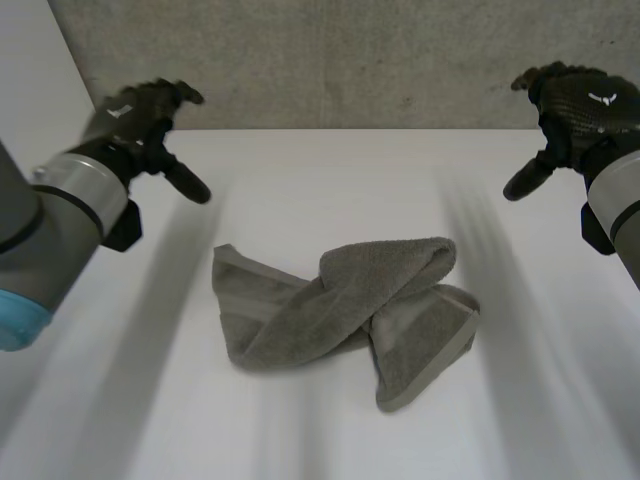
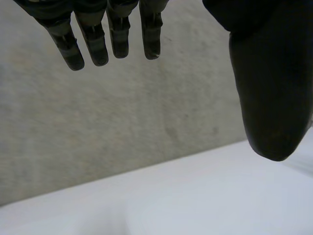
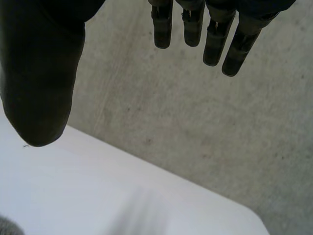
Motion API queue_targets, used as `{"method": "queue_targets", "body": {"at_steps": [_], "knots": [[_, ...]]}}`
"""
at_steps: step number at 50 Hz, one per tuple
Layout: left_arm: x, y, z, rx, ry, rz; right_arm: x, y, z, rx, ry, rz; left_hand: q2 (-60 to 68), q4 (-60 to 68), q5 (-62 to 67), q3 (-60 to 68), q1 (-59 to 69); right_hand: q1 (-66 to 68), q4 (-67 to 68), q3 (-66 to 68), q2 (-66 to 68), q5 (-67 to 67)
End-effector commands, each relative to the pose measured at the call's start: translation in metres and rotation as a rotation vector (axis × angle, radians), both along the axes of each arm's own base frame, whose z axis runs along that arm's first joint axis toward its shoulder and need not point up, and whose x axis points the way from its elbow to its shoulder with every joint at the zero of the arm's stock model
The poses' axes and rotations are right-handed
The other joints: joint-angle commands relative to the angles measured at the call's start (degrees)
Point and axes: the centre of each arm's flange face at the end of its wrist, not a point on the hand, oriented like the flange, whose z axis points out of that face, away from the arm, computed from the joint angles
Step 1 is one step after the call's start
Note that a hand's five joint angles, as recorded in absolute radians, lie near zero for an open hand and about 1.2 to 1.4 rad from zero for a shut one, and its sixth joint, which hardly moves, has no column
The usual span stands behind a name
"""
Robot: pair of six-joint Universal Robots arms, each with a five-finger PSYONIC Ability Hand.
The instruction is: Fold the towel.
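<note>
Left arm [image 1: 62, 215] near-left. Towel [image 1: 345, 305] crumpled mid-table [image 1: 300, 185], nothing touching it. Left hand [image 1: 135, 115] far left, right hand [image 1: 580, 100] far right, both raised well apart from towel, fingers spread, holding nothing. Grey wall [image 1: 350, 60] behind.

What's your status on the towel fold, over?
Open: left hand, right hand, hovering above table. Grey towel crumpled at centre, untouched. Nothing in the way.

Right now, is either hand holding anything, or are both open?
Left hand: open, holding nothing.
Right hand: open, holding nothing.
</note>
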Motion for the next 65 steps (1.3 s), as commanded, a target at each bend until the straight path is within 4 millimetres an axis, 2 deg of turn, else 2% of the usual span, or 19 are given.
{"method": "queue_targets", "body": {"at_steps": [1,10,18,28,30,32,33,34,35,37,43,50,56,59,61,62,63,64,65], "knots": [[-0.028,-0.009,-0.039,0.078,-0.019,-0.196,-0.022,-0.012,-0.038,0.131,0.012,-0.024,-2.4,-3.4,-1.7,-2.9,-2.6,-4.0,-4.4,-2.4,-3.9,-3.4],[-0.073,-0.025,-0.094,0.165,-0.023,-0.455,-0.022,-0.013,-0.104,0.398,-0.114,0.025,-1.9,-3.4,-1.2,-2.9,-2.1,-4.0,-4.4,-2.4,-3.9,-3.4],[-0.097,-0.016,-0.13,0.233,-0.026,-0.592,-0.004,-0.005,-0.144,0.576,-0.209,0.143,0.1,-3.4,0.9,-2.9,-0.1,-4.0,-4.4,-2.4,-3.9,-3.4],[-0.104,-0.008,-0.146,0.267,-0.032,-0.633,0.014,-0.002,-0.16,0.634,-0.296,0.198,24.6,-3.4,25.4,-2.9,24.4,-4.0,-4.4,-2.4,-3.9,-3.4],[-0.104,-0.007,-0.146,0.269,-0.031,-0.643,0.017,-0.003,-0.161,0.635,-0.324,0.211,32.2,-3.4,32.9,-2.9,32.0,2.3,-4.4,-2.4,2.4,2.9],[-0.105,-0.005,-0.144,0.267,-0.028,-0.652,0.018,-0.002,-0.163,0.639,-0.359,0.22,39.7,-3.4,40.5,-2.9,39.5,26.7,-4.4,-2.4,26.8,27.3],[-0.104,-0.005,-0.141,0.263,-0.027,-0.654,0.018,-0.002,-0.163,0.639,-0.36,0.22,47.5,-3.4,48.2,-2.9,47.3,26.8,-4.4,-2.4,26.9,27.4],[-0.104,-0.005,-0.141,0.263,-0.027,-0.654,0.016,-0.002,-0.164,0.638,-0.36,0.209,47.5,-3.4,48.3,-2.9,47.3,39.0,-4.4,-2.4,39.1,39.6],[-0.104,-0.005,-0.137,0.253,-0.026,-0.651,0.014,-0.002,-0.163,0.639,-0.358,0.202,53.4,-3.4,54.1,-2.9,53.2,53.1,-4.4,-2.4,53.2,53.7],[-0.102,-0.006,-0.131,0.245,-0.024,-0.642,0.013,-0.001,-0.163,0.64,-0.358,0.197,61.0,-3.4,61.8,-2.9,60.8,65.8,-4.4,-2.4,65.9,66.4],[-0.092,-0.004,-0.112,0.218,-0.021,-0.617,-0.001,0.0,-0.152,0.609,-0.349,0.185,66.4,-3.4,67.1,-2.9,66.2,66.0,-4.4,-2.4,66.1,66.6],[-0.073,0.008,-0.092,0.24,-0.022,-0.586,0.0,0.006,-0.133,0.524,-0.268,0.256,66.4,-3.4,67.1,-2.9,66.2,66.0,-4.4,-2.4,66.1,66.6],[-0.068,0.007,-0.088,0.213,-0.039,-0.573,0.016,0.005,-0.122,0.483,-0.22,0.367,66.4,-3.4,67.1,-2.9,66.2,66.0,-4.4,-2.4,66.1,66.6],[-0.063,-0.008,-0.091,0.172,-0.071,-0.533,0.033,-0.005,-0.117,0.438,-0.181,0.42,66.4,-3.4,67.1,-2.9,66.2,66.0,-4.4,-2.4,66.1,66.6],[-0.062,-0.033,-0.086,0.074,-0.107,-0.463,0.039,-0.016,-0.109,0.391,-0.154,0.432,66.4,-3.4,67.1,-2.9,66.2,66.0,-4.4,-2.4,66.1,66.6],[-0.062,-0.033,-0.086,0.073,-0.107,-0.463,0.045,-0.028,-0.093,0.323,-0.122,0.444,66.4,-3.4,67.1,-2.9,66.2,66.0,-4.4,-2.4,66.1,66.6],[-0.063,-0.047,-0.074,0.0,-0.107,-0.419,0.045,-0.028,-0.093,0.322,-0.121,0.445,66.4,-3.4,67.1,-2.9,66.2,66.0,-4.4,-2.4,66.1,66.6],[-0.065,-0.057,-0.058,-0.079,-0.093,-0.379,0.049,-0.04,-0.071,0.23,-0.087,0.449,66.4,-3.4,67.1,-2.9,66.2,66.0,-4.4,-2.4,66.1,66.6],[-0.065,-0.057,-0.058,-0.08,-0.093,-0.379,0.051,-0.053,-0.037,0.098,-0.059,0.435,66.4,-3.4,67.1,-2.9,66.2,66.0,-4.4,-2.4,66.1,66.6]]}}
